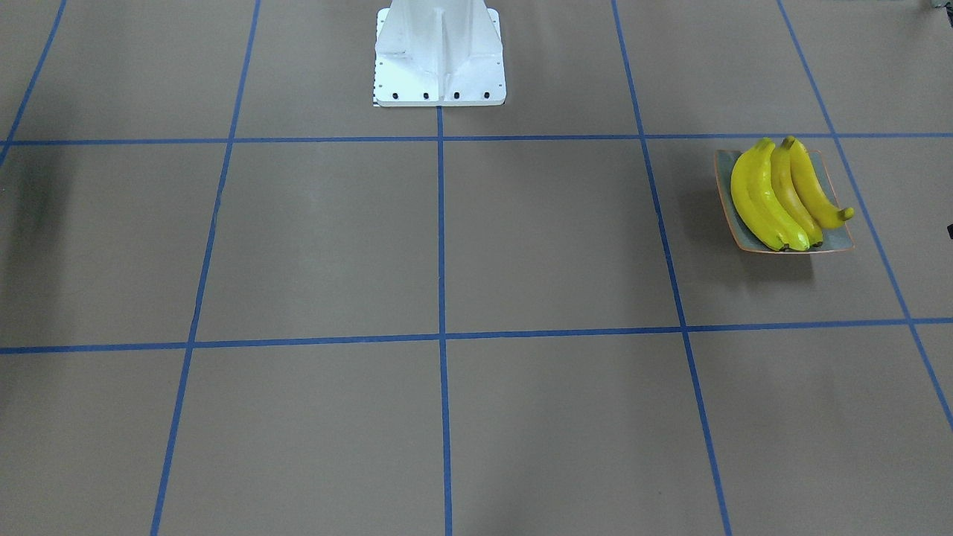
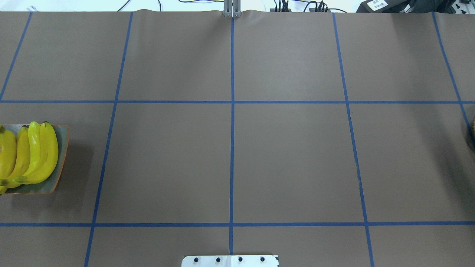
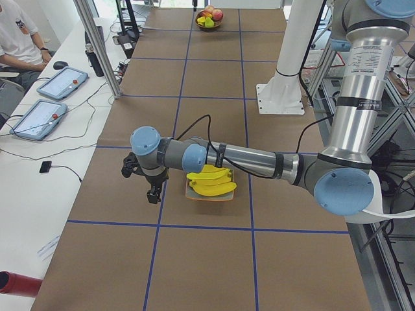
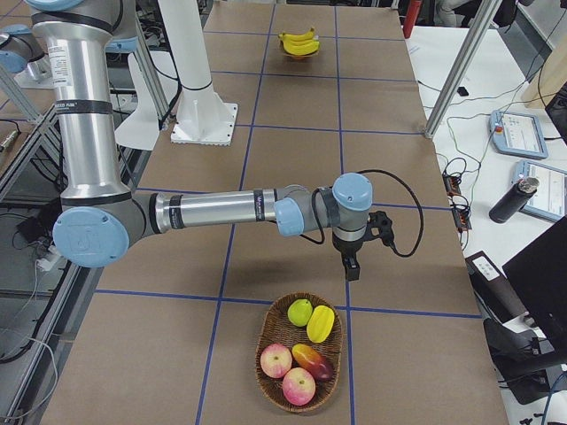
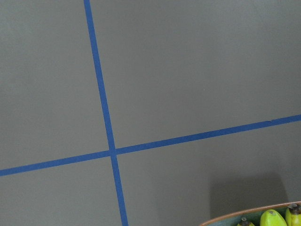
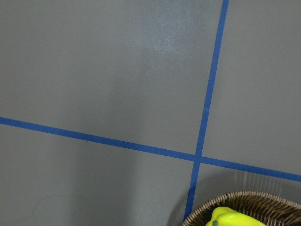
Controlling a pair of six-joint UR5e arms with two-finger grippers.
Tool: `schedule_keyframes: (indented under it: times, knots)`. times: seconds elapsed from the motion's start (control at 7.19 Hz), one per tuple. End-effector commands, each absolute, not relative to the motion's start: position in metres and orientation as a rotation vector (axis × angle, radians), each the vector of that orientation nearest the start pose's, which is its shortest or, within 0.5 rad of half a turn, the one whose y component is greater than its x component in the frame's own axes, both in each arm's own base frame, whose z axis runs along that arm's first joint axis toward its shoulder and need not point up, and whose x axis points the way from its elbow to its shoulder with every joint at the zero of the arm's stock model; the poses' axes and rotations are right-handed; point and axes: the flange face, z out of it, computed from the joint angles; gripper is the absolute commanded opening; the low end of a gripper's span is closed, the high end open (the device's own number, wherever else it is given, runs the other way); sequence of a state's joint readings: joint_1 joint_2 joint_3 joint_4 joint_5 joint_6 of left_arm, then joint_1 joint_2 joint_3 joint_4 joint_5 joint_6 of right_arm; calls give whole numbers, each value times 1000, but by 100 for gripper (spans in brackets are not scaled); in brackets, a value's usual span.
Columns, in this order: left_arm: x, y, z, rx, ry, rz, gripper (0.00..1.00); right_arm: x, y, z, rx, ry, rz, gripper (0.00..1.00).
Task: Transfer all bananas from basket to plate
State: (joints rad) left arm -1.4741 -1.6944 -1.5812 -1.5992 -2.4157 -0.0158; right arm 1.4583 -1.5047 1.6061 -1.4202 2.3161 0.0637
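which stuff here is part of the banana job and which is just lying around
Job: bananas, plate under them, wicker basket.
Lying about: fruit left in the basket, tablets, dark bottle.

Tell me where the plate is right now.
The plate sits at the overhead view's far left edge, on the robot's left side, just left of a blue tape line, holding the four bananas.

Nothing readable is showing anywhere right now. A white label (image 2: 378, 4) is sitting on a dark box (image 2: 366, 7) past the far edge of the table (image 2: 289, 55), its print coming through too small to read.
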Motion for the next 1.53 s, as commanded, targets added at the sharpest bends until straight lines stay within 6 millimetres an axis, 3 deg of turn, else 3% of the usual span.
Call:
schedule_keyframes:
  times: [0.0, 0.97, 1.39]
  knots:
    - [-5, -545, 588, 97, 863, 140, 99, 5, -536, 593, 174, -772, -142, 100]
    - [-3, -545, 582, 107, 861, 148, 99, 5, -535, 595, 168, -772, -139, 100]
    - [-3, -547, 579, 114, 861, 151, 99, 15, -531, 600, 162, -791, -116, 100]
